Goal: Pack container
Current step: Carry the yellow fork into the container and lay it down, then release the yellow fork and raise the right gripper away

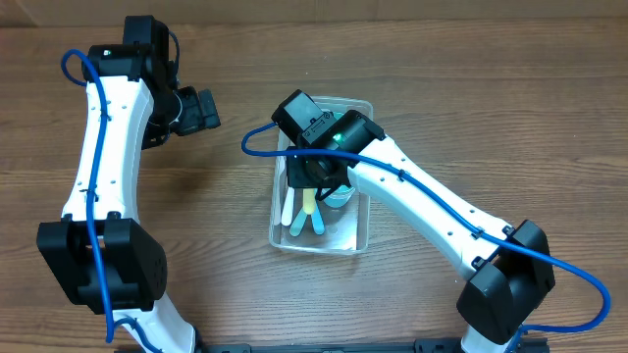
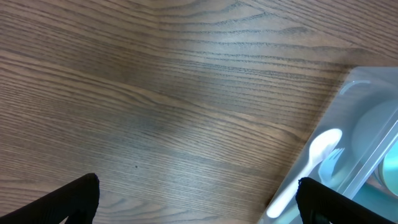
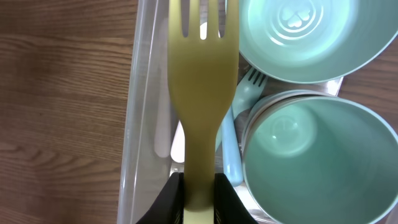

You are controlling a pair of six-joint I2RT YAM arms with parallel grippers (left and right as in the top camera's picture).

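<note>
The clear plastic container (image 1: 361, 233) sits at the table's middle. It holds a teal bowl (image 3: 308, 37), a teal cup (image 3: 317, 165), a light blue fork (image 3: 239, 118) and white utensils (image 1: 289, 210). My right gripper (image 3: 198, 193) is shut on a yellow-green fork (image 3: 200, 81) and holds it over the container's left side, tines pointing away. It shows in the overhead view (image 1: 316, 176) too. My left gripper (image 2: 196, 202) is open and empty over bare wood left of the container (image 2: 357, 93), where a white spoon (image 2: 311, 165) shows. In the overhead view the left gripper (image 1: 201, 110) is up left.
The wooden table (image 1: 471, 98) surrounds the container. Blue cables run along both arms. The right arm (image 1: 432, 211) crosses over the container's right half.
</note>
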